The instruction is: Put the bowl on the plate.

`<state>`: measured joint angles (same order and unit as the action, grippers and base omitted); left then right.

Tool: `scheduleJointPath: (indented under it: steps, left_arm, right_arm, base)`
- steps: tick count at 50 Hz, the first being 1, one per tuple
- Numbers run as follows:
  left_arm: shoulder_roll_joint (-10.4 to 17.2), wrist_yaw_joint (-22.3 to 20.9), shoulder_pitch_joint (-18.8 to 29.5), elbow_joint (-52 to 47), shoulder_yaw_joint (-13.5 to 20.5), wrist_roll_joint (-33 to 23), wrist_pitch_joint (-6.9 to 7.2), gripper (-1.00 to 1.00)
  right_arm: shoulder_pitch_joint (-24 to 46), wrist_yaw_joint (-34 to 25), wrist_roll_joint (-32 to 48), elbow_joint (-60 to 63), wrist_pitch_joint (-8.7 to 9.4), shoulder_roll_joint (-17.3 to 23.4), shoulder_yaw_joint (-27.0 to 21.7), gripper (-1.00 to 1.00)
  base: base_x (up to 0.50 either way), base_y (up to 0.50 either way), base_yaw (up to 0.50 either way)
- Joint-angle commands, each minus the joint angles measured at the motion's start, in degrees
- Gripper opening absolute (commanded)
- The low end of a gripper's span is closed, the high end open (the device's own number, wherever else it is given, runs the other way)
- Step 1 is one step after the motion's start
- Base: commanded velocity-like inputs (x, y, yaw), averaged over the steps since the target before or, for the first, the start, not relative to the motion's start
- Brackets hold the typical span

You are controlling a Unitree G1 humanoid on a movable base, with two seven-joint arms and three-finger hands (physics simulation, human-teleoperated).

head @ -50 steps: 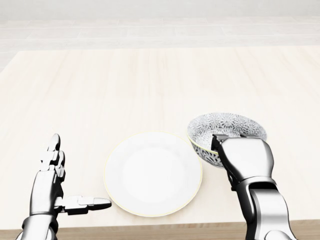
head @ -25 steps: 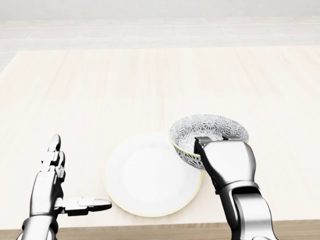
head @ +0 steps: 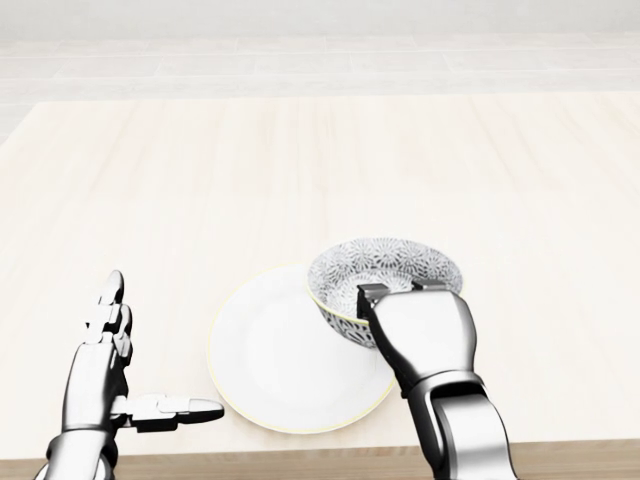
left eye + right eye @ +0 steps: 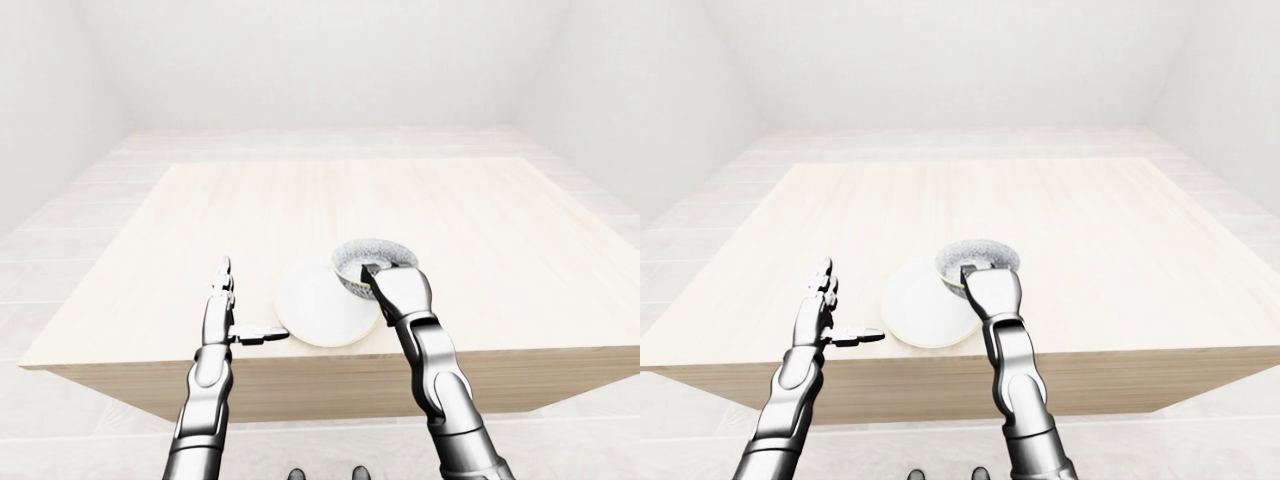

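Note:
A grey-patterned bowl [image 3: 385,260] hangs over the right part of the white plate [image 3: 270,350] in the head view, covering the plate's upper right rim. My right hand [image 3: 402,292] is shut on the bowl's near rim, its fingers hooked over the edge and its palm hiding the bowl's lower side. Whether the bowl touches the plate cannot be told. My left hand [image 3: 160,350] stands open at the lower left, fingers pointing up and thumb pointing toward the plate, a short gap from it.
Plate and bowl sit near the bottom edge of a light wooden table [image 3: 200,180]. In the left-eye view the table [image 4: 480,220] stretches wide on all sides, with pale tiled floor [image 4: 60,240] around it.
My right hand has carried the bowl leftward, from beside the plate's right rim to over the plate's right part. The left hand and the plate have not moved.

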<state>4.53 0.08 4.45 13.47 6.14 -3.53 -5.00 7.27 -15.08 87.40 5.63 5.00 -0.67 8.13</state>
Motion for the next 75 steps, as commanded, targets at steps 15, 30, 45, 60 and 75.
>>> scheduleJointPath:
  steps: [15, 30, 45, 60, 75]
  left_arm:
    - [0.6, 0.4, 2.2, 4.5, 0.3, 0.3, 0.0, 1.0]
    - [0.9, 0.4, 2.6, 5.8, 0.3, 0.5, 0.0, 1.0]
    - [1.0, 0.4, 2.6, 6.4, 0.3, 0.6, 0.0, 1.0]
    - [1.4, 0.3, 3.6, 7.9, 0.6, 1.0, 0.0, 1.0]
    - [1.7, 0.3, 3.9, 8.6, 0.9, 1.1, 0.0, 1.0]
  right_arm:
    - [1.4, 3.7, -0.8, -4.3, 0.0, -2.0, 3.1, -0.53]
    - [1.2, 4.3, -1.0, -4.7, 0.0, -3.2, 4.9, -0.52]
    - [1.2, 4.7, -1.4, -5.8, 0.0, -4.5, 6.8, -0.51]
    - [2.6, 5.7, -2.0, -8.6, 0.0, -5.2, 7.3, -0.53]
    - [3.0, 6.3, -2.1, -10.0, 0.0, -5.9, 8.1, -0.55]
  base:
    - [0.0, 0.0, 0.0]
    - [0.0, 0.0, 0.0]
    - [0.0, 0.0, 0.0]
    - [0.0, 0.0, 0.0]
    - [0.0, 0.0, 0.0]
